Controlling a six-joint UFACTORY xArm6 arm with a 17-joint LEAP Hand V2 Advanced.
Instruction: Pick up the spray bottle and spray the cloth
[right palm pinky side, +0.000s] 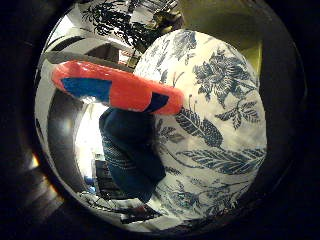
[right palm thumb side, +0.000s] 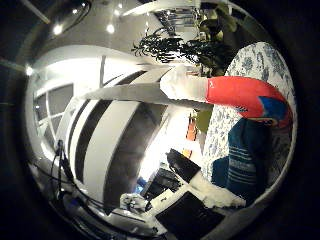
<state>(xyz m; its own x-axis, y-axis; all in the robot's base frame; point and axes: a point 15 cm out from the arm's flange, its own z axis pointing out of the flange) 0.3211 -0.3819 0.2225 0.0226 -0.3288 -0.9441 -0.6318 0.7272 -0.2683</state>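
Floral tablecloth (right palm pinky side: 220, 100) w/ blue cloth (right palm pinky side: 132, 155); orange-red bottle (right palm pinky side: 120, 90) close; plants (right palm thumb side: 170, 47) behind; fingers' state unclear.

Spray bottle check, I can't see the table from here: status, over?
Spray bottle red and blue, lying close across the palm. Blue cloth on the floral tablecloth beyond it. Hand's fingers unseen. Nothing between bottle and cloth.

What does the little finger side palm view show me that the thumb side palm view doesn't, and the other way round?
Only the little finger side: a broad stretch of the floral tablecloth, its leaf and flower print plain.
Only the thumb side: the spray bottle's white end, plus much of the room, with a potted plant and ceiling lights.
Both: the red and blue spray bottle close to the palm, the dark blue cloth on the tablecloth beyond it.
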